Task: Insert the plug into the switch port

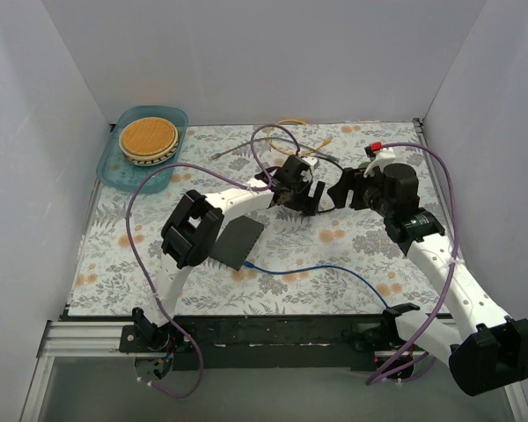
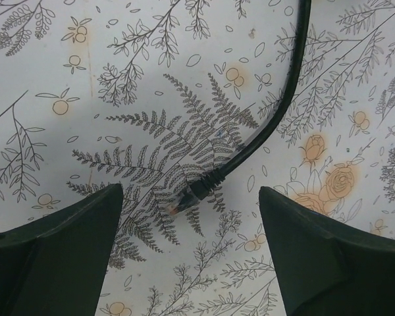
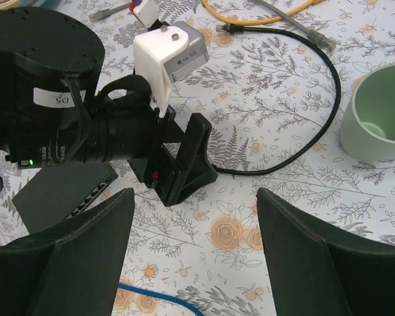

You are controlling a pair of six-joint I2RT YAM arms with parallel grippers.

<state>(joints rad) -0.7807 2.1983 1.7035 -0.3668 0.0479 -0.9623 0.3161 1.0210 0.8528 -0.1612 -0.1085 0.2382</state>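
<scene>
The plug (image 2: 183, 197) is clear with a black boot and lies on the floral cloth. Its black cable (image 2: 291, 72) curves up and to the right. My left gripper (image 2: 190, 189) hangs over it, open, one finger on each side and neither touching it. In the top view the left gripper (image 1: 306, 199) is at the table's middle, and the flat black switch (image 1: 238, 242) lies to its lower left, beside the left arm's elbow. In the right wrist view the switch (image 3: 56, 192) shows its row of ports at the left. My right gripper (image 3: 194, 196) is open and empty, facing the left gripper.
A blue cable (image 1: 334, 271) runs from the switch toward the right. A pale green mug (image 3: 378, 118) stands right of the black cable loop. Yellow (image 3: 263, 20) and grey (image 3: 309, 34) cables lie at the back. A teal tray (image 1: 132, 171) with a woven disc sits back left.
</scene>
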